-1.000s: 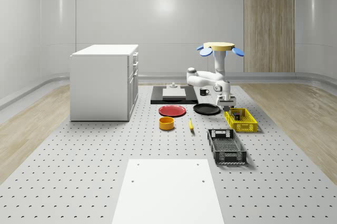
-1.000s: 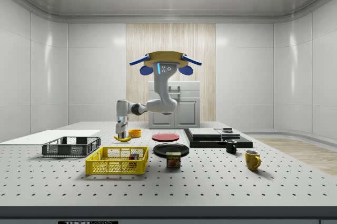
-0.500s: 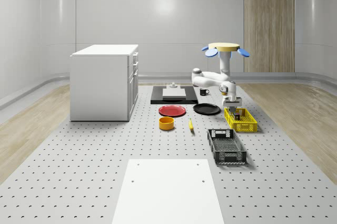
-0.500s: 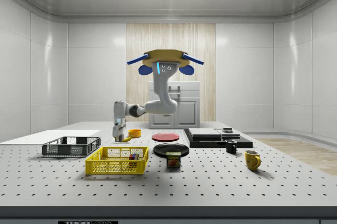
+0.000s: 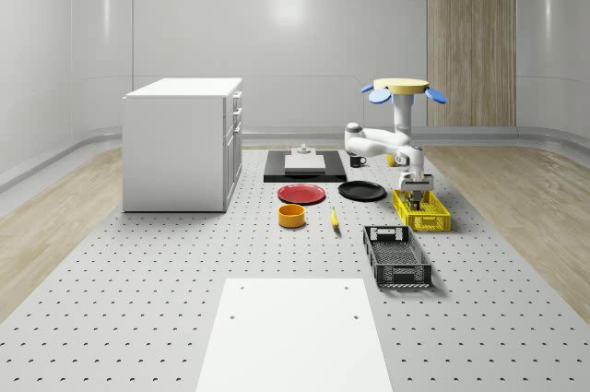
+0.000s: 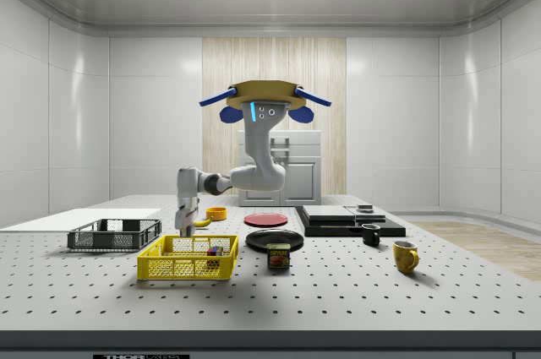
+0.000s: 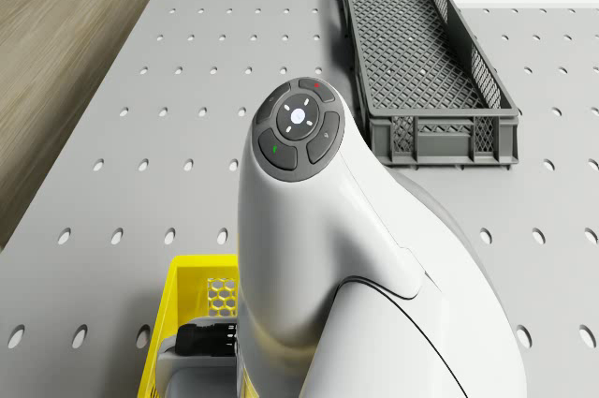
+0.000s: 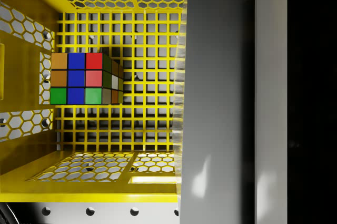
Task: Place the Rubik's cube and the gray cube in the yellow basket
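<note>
The perforated table (image 5: 184,272) carries the whole scene. The drone (image 5: 401,88) hovers above it, near the yellow basket (image 5: 433,222). In the drone view the white arm (image 7: 318,229) hides most of that basket, leaving one yellow corner visible, with a dark mesh crate (image 7: 426,42) well apart beyond.

The arm reaches down so that the gripper (image 6: 182,229) hangs just over the basket's open top, toward the end nearer the crate. It is clamped on the gray cube (image 8: 218,103). In the wrist view this cube stands close to the camera, cut off by the frame and hiding part of the basket's floor.

The Rubik's cube (image 8: 79,78) lies inside the basket on the grid floor, beside the gray cube but lower and clear of it.
</note>
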